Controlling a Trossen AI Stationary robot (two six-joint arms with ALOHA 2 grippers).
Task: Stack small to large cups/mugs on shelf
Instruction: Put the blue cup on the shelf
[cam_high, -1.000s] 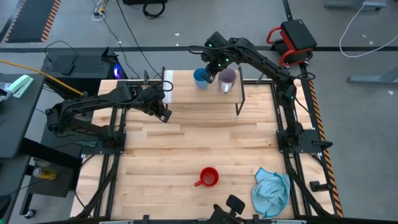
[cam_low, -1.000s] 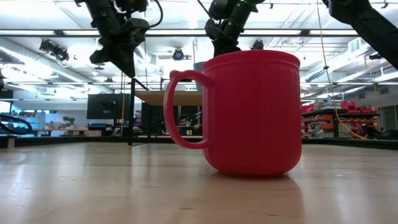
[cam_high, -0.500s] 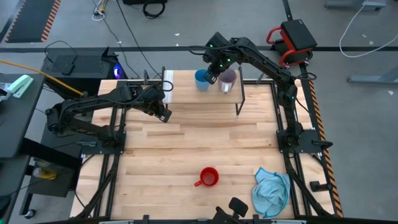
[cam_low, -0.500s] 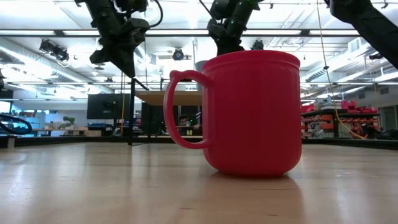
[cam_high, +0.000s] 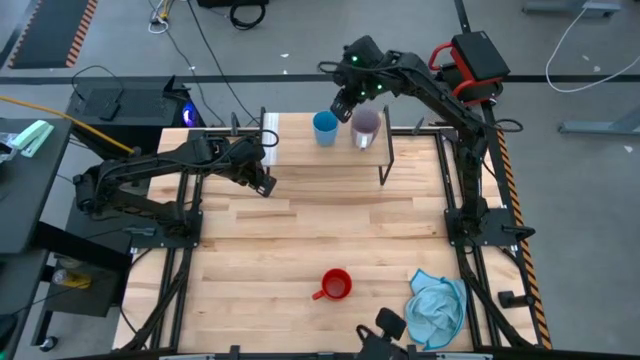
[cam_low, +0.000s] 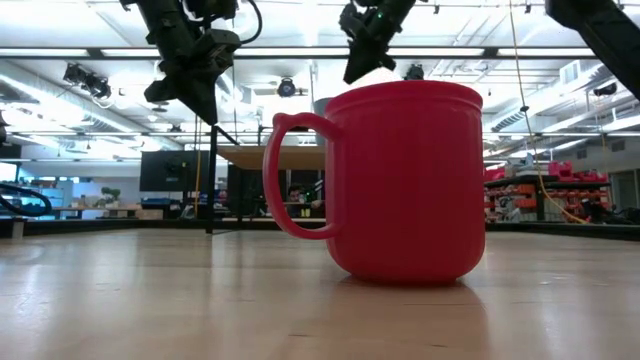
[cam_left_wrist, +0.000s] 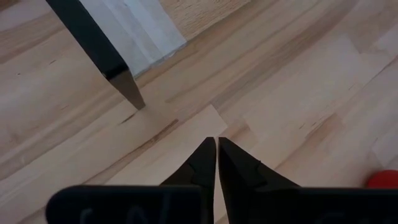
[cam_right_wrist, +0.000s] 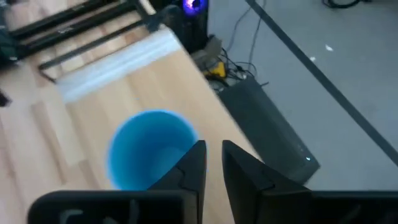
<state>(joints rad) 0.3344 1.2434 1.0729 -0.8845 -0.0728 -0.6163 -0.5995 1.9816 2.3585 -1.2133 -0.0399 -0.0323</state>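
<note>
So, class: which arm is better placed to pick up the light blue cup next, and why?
Probably the right. Its pincer hovers by the light blue cup on the shelf; the left pincer sits shut over bare table, farther off.

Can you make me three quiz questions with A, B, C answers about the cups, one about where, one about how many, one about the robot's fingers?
1. Where is the red mug?
A. On the shelf
B. On the big table, near the light blue cloth
C. Inside the light blue cup

2. How many cups stand on the shelf?
A. Two
B. Three
C. None

3. How are the left gripper fingers?
A. Wide open
B. Holding the red mug
C. Shut, holding nothing

Answers:
1. B: the high view shows it standing alone on the table, far from the shelf.
2. A: only the light blue cup and the purple-grey mug stand there, side by side, with the right gripper above them.
3. C: the left wrist view shows the two tips together over bare wood.
</note>
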